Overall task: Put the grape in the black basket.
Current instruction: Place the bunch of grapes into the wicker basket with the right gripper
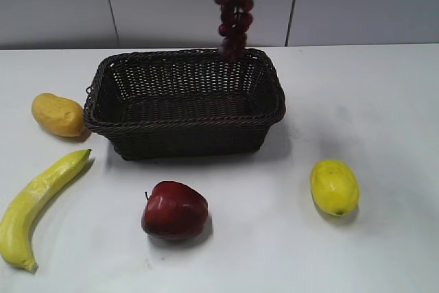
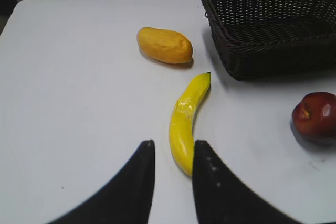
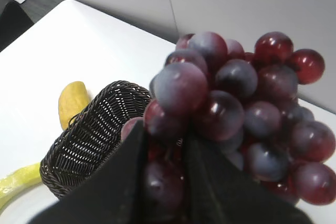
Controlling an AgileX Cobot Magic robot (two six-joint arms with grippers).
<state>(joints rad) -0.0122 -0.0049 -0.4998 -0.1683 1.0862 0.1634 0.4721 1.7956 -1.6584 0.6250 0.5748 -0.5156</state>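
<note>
The grape [image 1: 233,6], a long dark red-purple bunch, hangs from the top edge of the exterior view, its lower tip over the back rim of the black basket [image 1: 185,125]. My right gripper [image 3: 164,140] is shut on the grape [image 3: 231,103], which fills the right wrist view above the basket [image 3: 89,140]. The right gripper itself is out of the exterior view. My left gripper [image 2: 172,150] is empty, its fingers slightly apart, well up over the table near the banana's end. The basket [image 2: 273,30] is at the upper right of the left wrist view.
A banana [image 1: 34,207] lies at the front left, a yellow-orange mango [image 1: 58,114] left of the basket, a red apple [image 1: 174,209] in front of it, and a lemon [image 1: 334,186] at the front right. The banana [image 2: 186,121], mango [image 2: 165,45] and apple [image 2: 315,116] show in the left wrist view.
</note>
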